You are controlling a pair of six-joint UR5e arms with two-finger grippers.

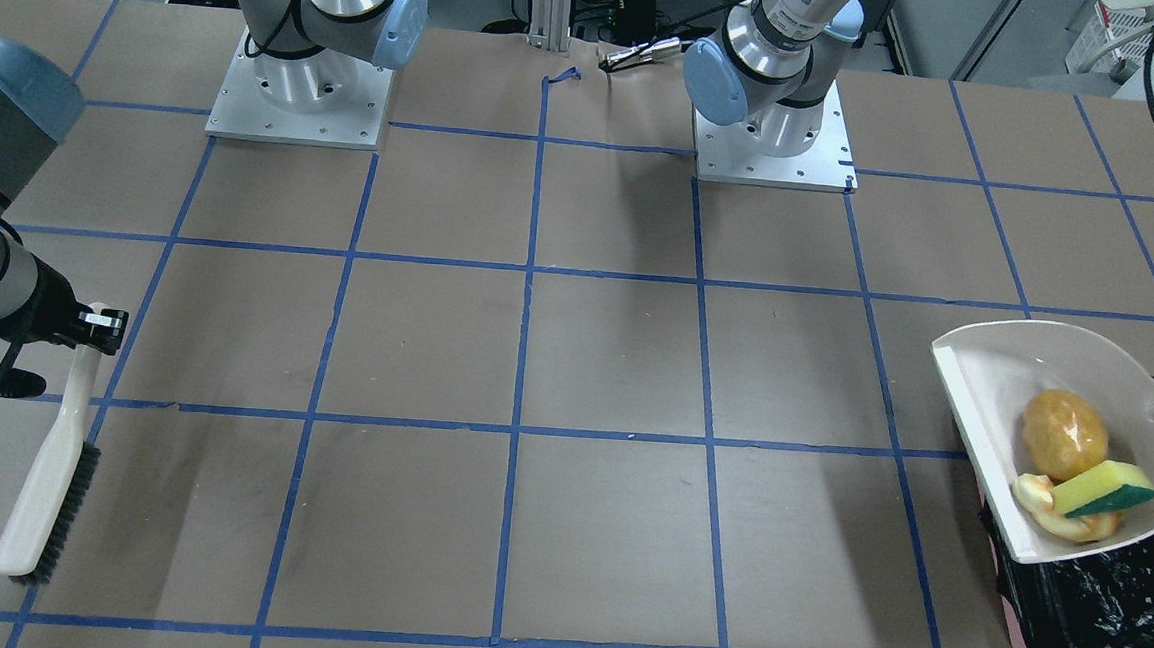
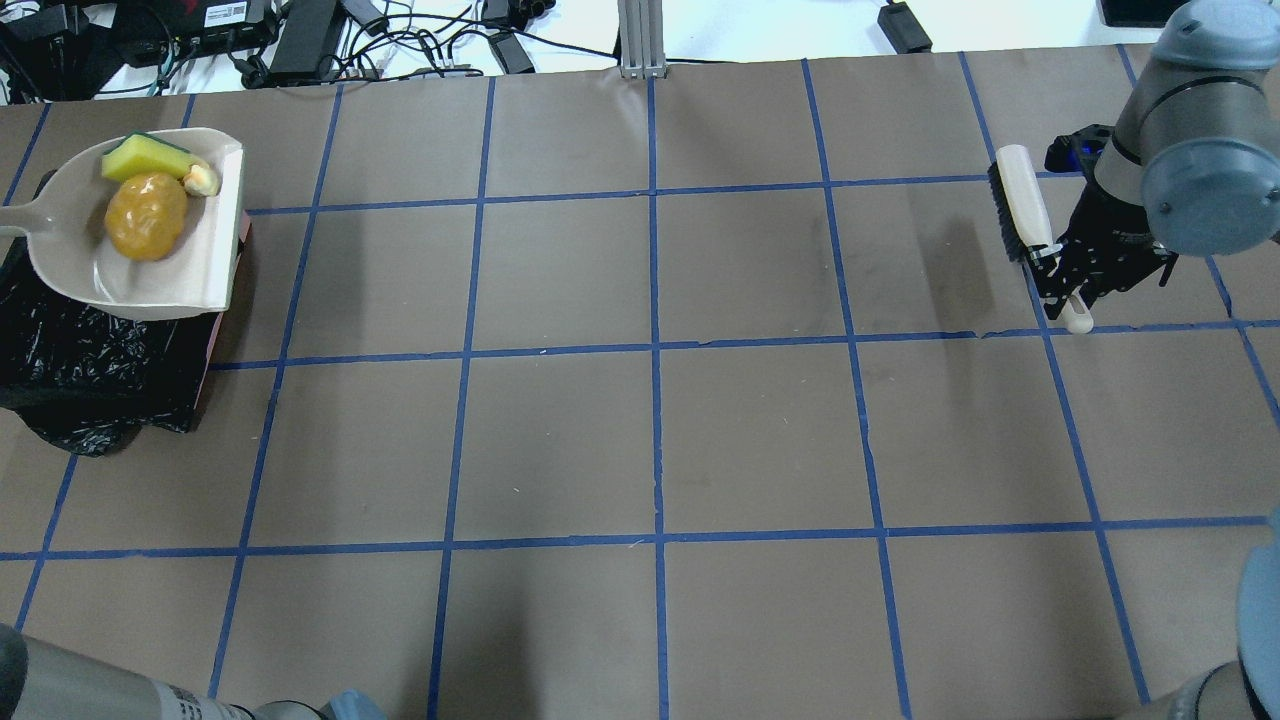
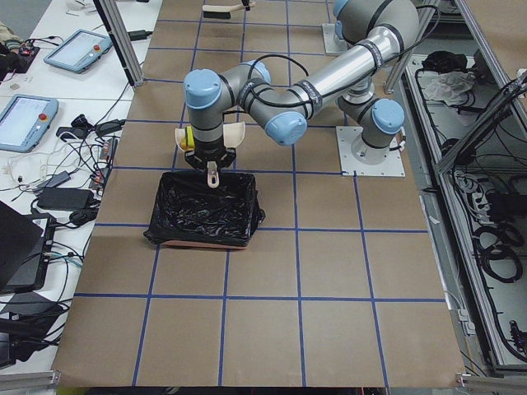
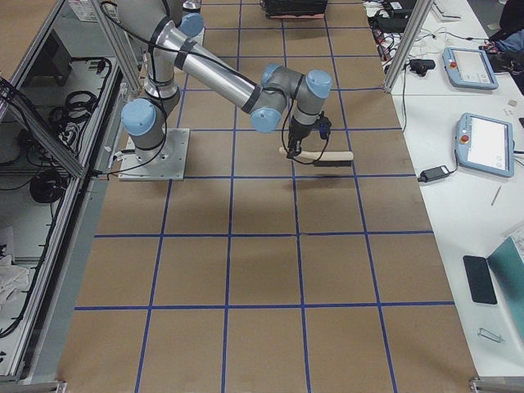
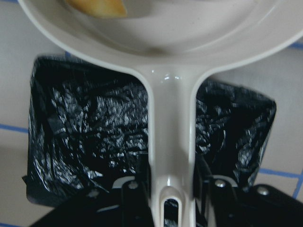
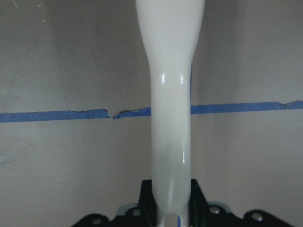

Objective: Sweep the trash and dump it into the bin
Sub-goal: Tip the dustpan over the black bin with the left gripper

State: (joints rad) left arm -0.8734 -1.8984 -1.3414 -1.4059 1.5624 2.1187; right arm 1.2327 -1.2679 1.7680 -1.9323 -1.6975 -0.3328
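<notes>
The beige dustpan (image 1: 994,380) hangs tilted over the edge of the bin (image 1: 1101,607), a pink-edged box lined with a black bag. In the pan lie a golden-brown bread piece (image 1: 1063,434), a yellow-and-green sponge (image 1: 1103,488) and a smaller bread piece (image 1: 1056,514). My left gripper (image 5: 173,208) is shut on the dustpan's handle (image 5: 170,142), with the bin (image 5: 85,132) below it. My right gripper (image 2: 1065,280) is shut on the handle of a white brush (image 2: 1020,200) at the table's other end, with the bristles near the table. The brush handle runs down the middle of the right wrist view (image 6: 170,118).
Blue tape lines (image 1: 525,361) divide the brown table into squares. The two arm bases (image 1: 300,97) (image 1: 774,136) stand at the robot's side. Cables and power supplies (image 2: 300,40) lie beyond the far edge in the overhead view.
</notes>
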